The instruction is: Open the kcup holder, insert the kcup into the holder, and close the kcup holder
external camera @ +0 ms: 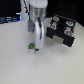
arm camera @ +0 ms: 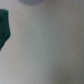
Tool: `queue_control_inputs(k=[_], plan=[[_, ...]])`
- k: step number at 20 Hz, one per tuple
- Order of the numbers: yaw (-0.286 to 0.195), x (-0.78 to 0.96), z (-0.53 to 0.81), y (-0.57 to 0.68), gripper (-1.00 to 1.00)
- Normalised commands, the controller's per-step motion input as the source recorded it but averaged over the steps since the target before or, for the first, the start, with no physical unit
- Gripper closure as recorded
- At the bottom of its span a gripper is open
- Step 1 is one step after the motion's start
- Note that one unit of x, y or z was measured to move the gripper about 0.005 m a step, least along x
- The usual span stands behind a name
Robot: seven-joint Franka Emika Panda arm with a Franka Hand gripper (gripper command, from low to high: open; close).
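Robot gripper (external camera: 37, 45) hangs low over the white table (external camera: 20, 65), just beside the tiny white kcup with a green top (external camera: 32, 48), likely to grab it. I cannot tell if its fingers are apart. The black boxy kcup holder (external camera: 61, 30) sits near, pulled open, showing round slots.

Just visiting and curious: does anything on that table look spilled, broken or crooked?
Nothing spilled or broken. The kcup holder sits at an angle with its drawer out, and the kcup stands on the table by the gripper.

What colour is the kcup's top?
Green, on the kcup; clearest in the exterior view.
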Motion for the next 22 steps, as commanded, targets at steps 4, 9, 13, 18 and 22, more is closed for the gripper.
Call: queue_control_inputs(k=[4, 9, 13, 18, 22], plan=[[-0.296, -0.02, -0.25, -0.45, -1.00], [-0.116, 0.11, -0.03, -0.15, -1.00], [-0.191, 0.19, -0.13, -0.09, -1.00], [-0.012, -0.09, 0.12, -0.29, -1.00], [-0.010, -0.23, 0.22, -0.30, -1.00]])
